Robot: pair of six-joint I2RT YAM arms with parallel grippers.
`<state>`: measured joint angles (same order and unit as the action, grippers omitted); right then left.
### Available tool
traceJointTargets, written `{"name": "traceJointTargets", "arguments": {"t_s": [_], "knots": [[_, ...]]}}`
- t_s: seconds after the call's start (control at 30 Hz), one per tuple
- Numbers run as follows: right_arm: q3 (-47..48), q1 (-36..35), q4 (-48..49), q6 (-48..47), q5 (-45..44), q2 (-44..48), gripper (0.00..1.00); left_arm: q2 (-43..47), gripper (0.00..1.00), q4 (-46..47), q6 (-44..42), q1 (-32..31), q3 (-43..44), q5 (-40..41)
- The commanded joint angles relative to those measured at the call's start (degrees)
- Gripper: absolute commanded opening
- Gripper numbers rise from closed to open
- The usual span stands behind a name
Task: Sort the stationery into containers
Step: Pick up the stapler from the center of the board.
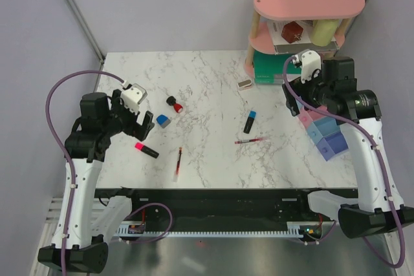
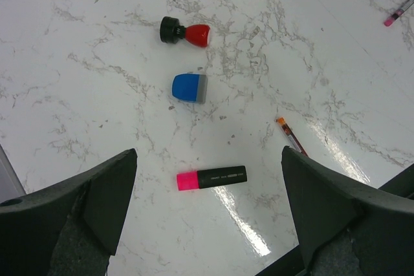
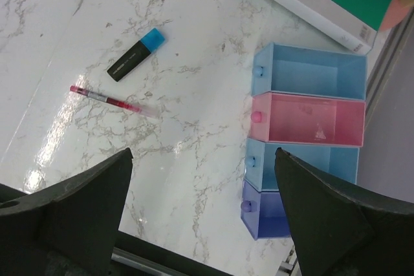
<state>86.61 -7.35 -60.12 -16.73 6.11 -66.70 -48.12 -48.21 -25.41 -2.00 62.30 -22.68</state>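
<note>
From above: pink marker [image 1: 147, 150], eraser [image 1: 163, 121] and stub [image 1: 174, 103] lie at left; clip [image 1: 244, 84], blue marker [image 1: 250, 121] and two pens [image 1: 177, 163] lie nearer the middle; bins [image 1: 323, 135] stand at the right edge. Left wrist: left gripper [image 2: 208, 163] gapes wide, empty, with the pink marker on the marble between its fingers. Right wrist: right gripper [image 3: 204, 159] is spread wide too, holding nothing; the bins lie near its right finger, and the blue and pink ones are empty.

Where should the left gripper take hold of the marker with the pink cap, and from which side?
Grip the pink-capped marker on its black barrel, near the middle, from straight above, closing across its width. It lies flat, nothing touching its long sides.
</note>
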Motion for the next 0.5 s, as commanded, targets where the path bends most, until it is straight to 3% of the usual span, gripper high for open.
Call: {"name": "traceJointTargets", "arguments": {"t_s": [0.0, 0.23, 0.47], "knots": [[-0.7, -1.3, -0.7, -6.8, 7.1, -2.2, 0.98, -0.1, 1.00, -0.4, -4.1, 0.1, 0.5, -4.9], [2.8, -9.9, -1.1, -16.7, 2.5, -16.2, 0.98, -2.6, 0.99, -0.6, -4.3, 0.1, 0.8, -3.9], [10.4, -13.0, 4.2, -26.7, 3.2, -30.0, 0.98, -2.1, 0.99, -0.7, -4.3, 0.0, -0.7, -3.3]]}}
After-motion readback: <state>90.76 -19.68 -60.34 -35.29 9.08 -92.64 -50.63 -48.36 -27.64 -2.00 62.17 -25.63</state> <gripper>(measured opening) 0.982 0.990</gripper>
